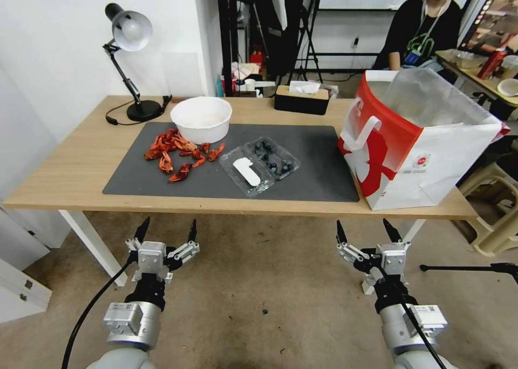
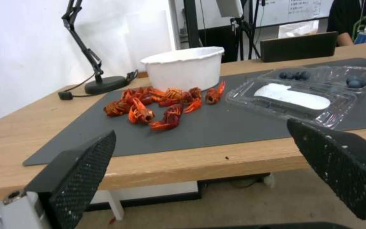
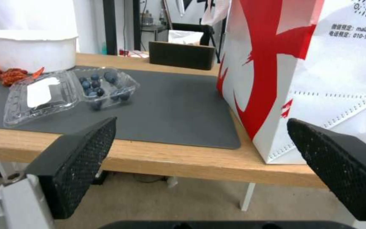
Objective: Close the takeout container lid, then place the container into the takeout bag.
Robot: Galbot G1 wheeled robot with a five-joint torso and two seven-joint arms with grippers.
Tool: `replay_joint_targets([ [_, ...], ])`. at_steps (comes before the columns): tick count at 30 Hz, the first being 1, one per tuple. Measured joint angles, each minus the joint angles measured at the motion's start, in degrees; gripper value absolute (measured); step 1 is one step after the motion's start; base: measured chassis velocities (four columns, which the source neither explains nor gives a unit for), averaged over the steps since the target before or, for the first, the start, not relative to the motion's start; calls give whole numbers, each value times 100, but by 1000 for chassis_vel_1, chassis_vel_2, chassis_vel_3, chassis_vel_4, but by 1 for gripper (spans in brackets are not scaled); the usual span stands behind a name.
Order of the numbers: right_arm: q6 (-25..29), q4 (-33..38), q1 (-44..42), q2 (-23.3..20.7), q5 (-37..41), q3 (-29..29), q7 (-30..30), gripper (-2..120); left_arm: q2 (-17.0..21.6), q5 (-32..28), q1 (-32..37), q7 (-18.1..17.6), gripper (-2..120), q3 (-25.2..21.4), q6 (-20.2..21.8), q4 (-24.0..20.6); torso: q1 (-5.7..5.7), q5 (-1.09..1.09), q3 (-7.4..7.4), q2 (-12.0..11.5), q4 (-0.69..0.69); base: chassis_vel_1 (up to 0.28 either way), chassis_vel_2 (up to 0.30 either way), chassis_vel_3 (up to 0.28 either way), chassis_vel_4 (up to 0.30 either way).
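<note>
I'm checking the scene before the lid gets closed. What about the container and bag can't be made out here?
- Takeout bag interior floor: head view, hidden by its own walls and silvery lining.
- Bag top and opening: right wrist view, cut off by the edge.
- Label text on the lid: looks blank white in every view.
- Blueberry count in the takeout container: berries overlap.

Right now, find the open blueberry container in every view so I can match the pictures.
Head view: container lies open at the mat's middle, right of the crayfish.
Left wrist view: container at the right, labelled lid nearest the camera.
Right wrist view: container at the left, berries in the half nearer the bag.
Shared landmark: the white bowl behind it, also at and.
</note>
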Motion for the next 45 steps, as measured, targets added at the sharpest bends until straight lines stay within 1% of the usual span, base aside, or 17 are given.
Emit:
replay_joint_targets([
  [26, 0, 0, 0, 0, 0, 0, 0, 100, 0, 0, 0, 0, 100, 0, 0, 0, 0, 0, 0, 0, 0, 0, 0, 0, 0],
  [30, -76, 10, 32, 3, 25, 9, 0, 100, 0, 0, 0, 0, 100, 1, 0, 0, 0, 0, 0, 0, 0, 0, 0, 0, 0],
  [31, -269, 69, 115, 16, 90, 56, 9, 100, 0, 0, 0, 0, 100, 0, 0, 0, 0, 0, 0, 0, 0, 0, 0, 0, 0],
  [32, -269, 69, 115, 16, 90, 56, 9, 100, 0, 0, 0, 0, 100, 0, 0, 0, 0, 0, 0, 0, 0, 0, 0, 0, 0],
  [36, -1142, 351, 490, 84, 382, 253, 64, 100, -7, -45, -19, -6, 100, 8, 39, -8, 0, 0, 0, 0, 1, 0, 0, 0, 0],
  [37, -1142, 351, 490, 84, 382, 253, 64, 100, -7, -45, -19, -6, 100, 8, 39, -8, 0, 0, 0, 0, 1, 0, 0, 0, 0],
  [38, -1277, 396, 548, 96, 427, 287, 73, 100, -23, -109, -48, -16, 100, 22, 108, -25, 0, 1, 0, 0, 1, 0, 0, 0, 0],
  [40, -1754, 550, 754, 134, 590, 391, 103, 100, -160, -556, -293, -97, 100, 162, 582, -178, 0, -1, 0, 0, 0, 0, 0, 0, 0],
  [41, -1754, 550, 754, 134, 590, 391, 103, 100, -160, -556, -293, -97, 100, 162, 582, -178, 0, -1, 0, 0, 0, 0, 0, 0, 0],
  [42, -1892, 593, 811, 145, 635, 421, 113, 100, -202, -695, -363, -123, 100, 205, 732, -225, 0, 0, 0, 0, 0, 0, 0, 0, 0],
  [43, -2076, 652, 903, 166, 777, 435, 139, 100, -286, -971, -504, -168, 100, 298, 1000, -311, 0, -1, 0, 0, -1, 0, 0, 0, 0],
  [44, -2158, 673, 946, 185, 870, 408, 153, 100, -331, -1115, -558, -176, 100, 347, 946, -313, 2, 1, 0, 0, -1, 0, 0, 0, 0],
  [45, -2158, 673, 946, 185, 870, 408, 153, 100, -331, -1115, -558, -176, 100, 347, 946, -313, 2, 1, 0, 0, -1, 0, 0, 0, 0],
])
